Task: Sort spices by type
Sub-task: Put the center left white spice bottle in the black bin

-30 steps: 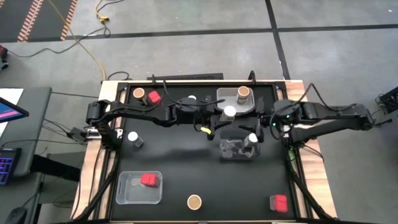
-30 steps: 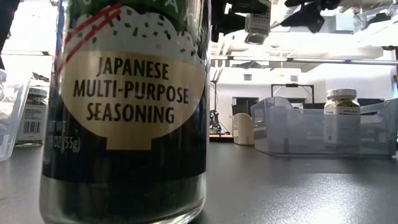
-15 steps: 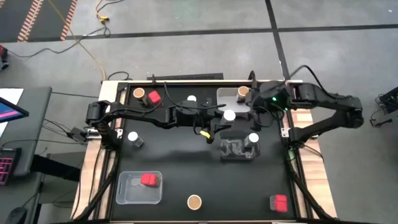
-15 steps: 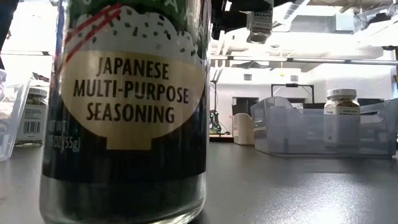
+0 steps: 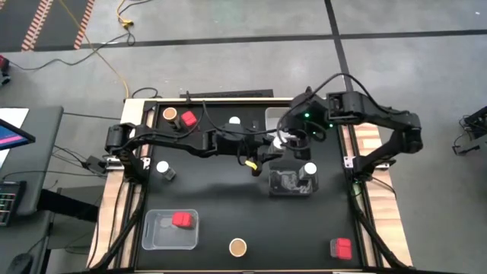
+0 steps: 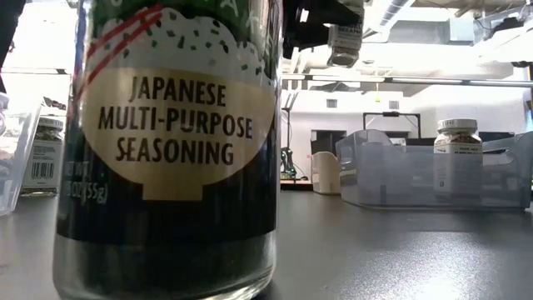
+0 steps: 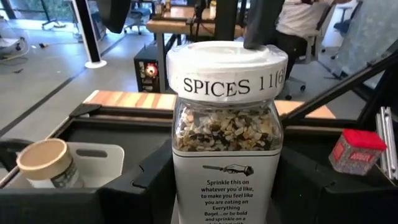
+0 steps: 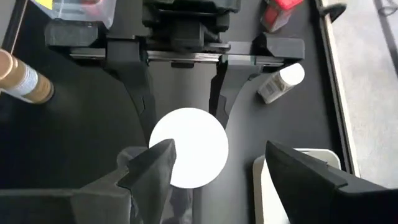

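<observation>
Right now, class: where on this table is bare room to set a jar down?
Bare mat lies between the clear tray and the red box, around the cork jar. It is crowded at the far middle: the left hand holds a white-lidded jar under the right hand.

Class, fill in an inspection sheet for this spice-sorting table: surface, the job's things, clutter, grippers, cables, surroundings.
Surface: black table.
Job's things: white-lidded jar held above the table; red box in a clear tray; cork-topped jar at the near edge.
Clutter: nothing seen.
Grippers: left gripper shut on the jar; right gripper open above its lid.
Cables: yellow cable on the floor.
Surroundings: person seated at a desk.
</observation>
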